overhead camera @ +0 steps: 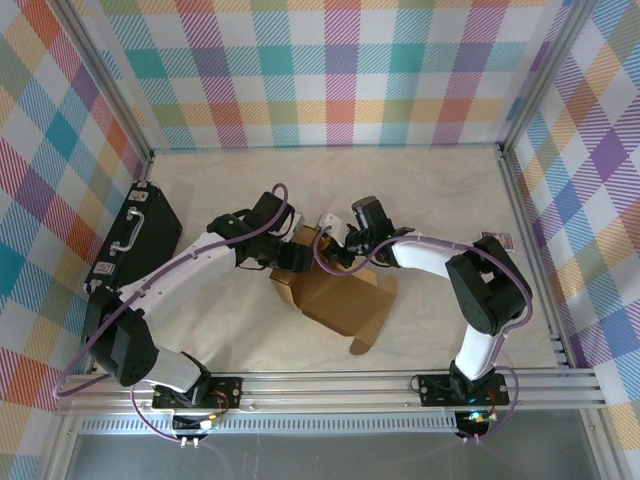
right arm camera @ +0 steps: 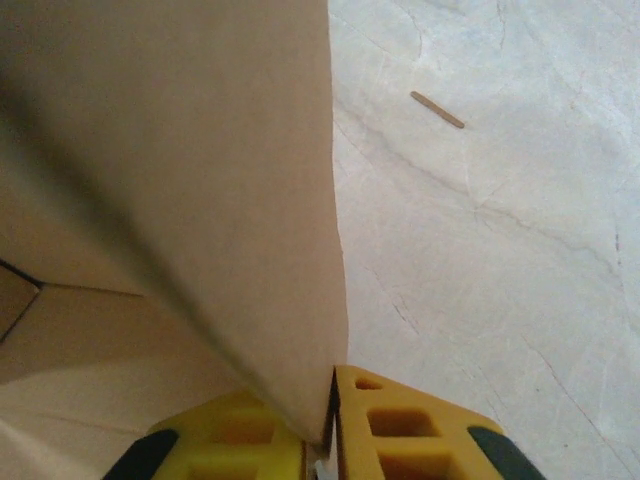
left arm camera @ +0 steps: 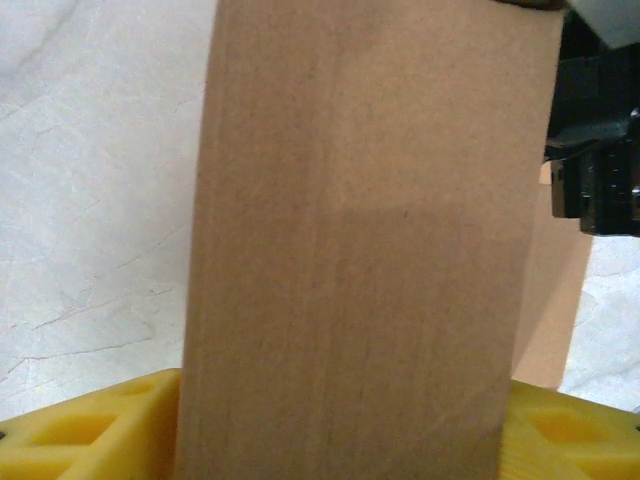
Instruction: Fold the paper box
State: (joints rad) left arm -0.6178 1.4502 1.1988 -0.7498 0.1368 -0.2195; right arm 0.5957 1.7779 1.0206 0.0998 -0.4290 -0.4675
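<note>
The paper box (overhead camera: 338, 297) is brown cardboard, partly folded, at the middle of the table with flaps spread toward the front. My left gripper (overhead camera: 292, 252) is at its back left corner. In the left wrist view a broad cardboard panel (left arm camera: 365, 250) lies across the gap, with a yellow finger (left arm camera: 90, 425) showing on each side, wide apart. My right gripper (overhead camera: 338, 250) is at the box's back edge, and its yellow fingers (right arm camera: 420, 430) are pinched on the edge of an upright flap (right arm camera: 200, 200).
A black hard case (overhead camera: 140, 240) with a handle lies at the left wall. A small packet (overhead camera: 497, 238) sits by the right rail. A thin stick (right arm camera: 437, 110) lies on the pale tabletop (overhead camera: 420, 190) beyond the flap. Metal rails (overhead camera: 530, 250) border the table.
</note>
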